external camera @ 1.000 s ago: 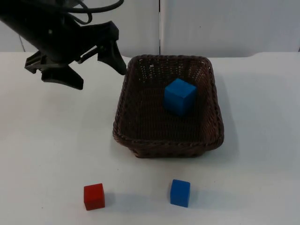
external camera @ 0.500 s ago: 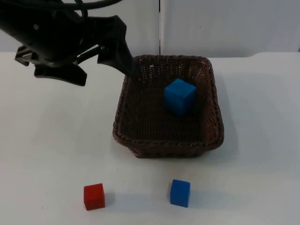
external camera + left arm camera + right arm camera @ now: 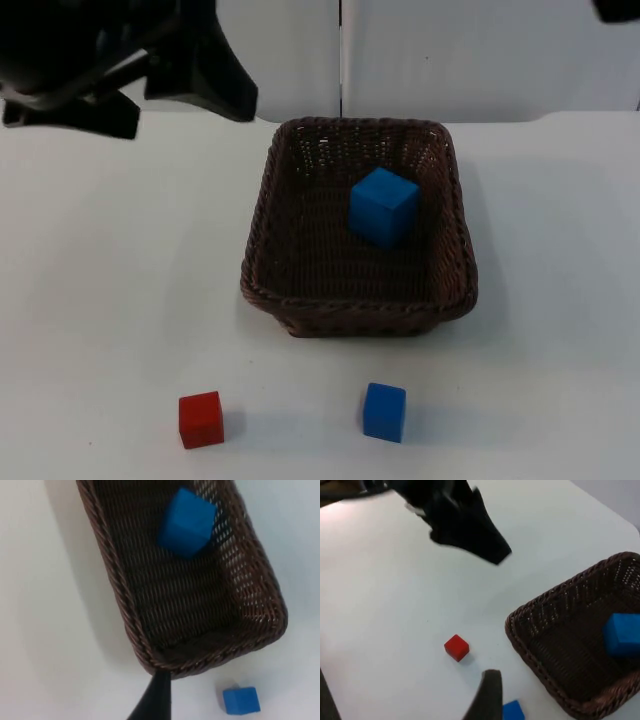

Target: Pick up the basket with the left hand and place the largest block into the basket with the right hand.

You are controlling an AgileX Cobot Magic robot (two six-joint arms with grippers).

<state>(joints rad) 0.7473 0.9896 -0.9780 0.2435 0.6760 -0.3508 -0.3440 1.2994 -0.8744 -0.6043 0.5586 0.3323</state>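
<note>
My left gripper (image 3: 165, 95) hung above the far left part of the table (image 3: 110, 290), its two black fingers spread apart and holding nothing. One finger (image 3: 215, 80) pointed toward the basket's far left corner without touching it; the other finger (image 3: 85, 112) lay further left. In my right wrist view the same gripper (image 3: 465, 532) showed as a dark shape over bare table, well apart from the basket's rim.

The basket (image 3: 262, 255) sat on the table just to the right of that gripper, resting flat, a dark brown woven tray with sloping walls. From my left wrist view I looked along a fingertip (image 3: 155, 700) onto the basket (image 3: 125, 610), whose near corner lay just beyond the tip.

Inside the basket lay the large blue block (image 3: 383, 206), toward the far right part of the floor, tilted slightly on one edge. It showed in my left wrist view (image 3: 186, 522) and in my right wrist view (image 3: 622, 634) as well.

My right gripper was up at the far right, and I could not tell whether its fingers were apart; one fingertip (image 3: 487, 695) stood in its own wrist view.

On the near side of the table, apart from the basket, lay a small red block (image 3: 201, 418) to the left and a small blue block (image 3: 384, 411) to the right.
</note>
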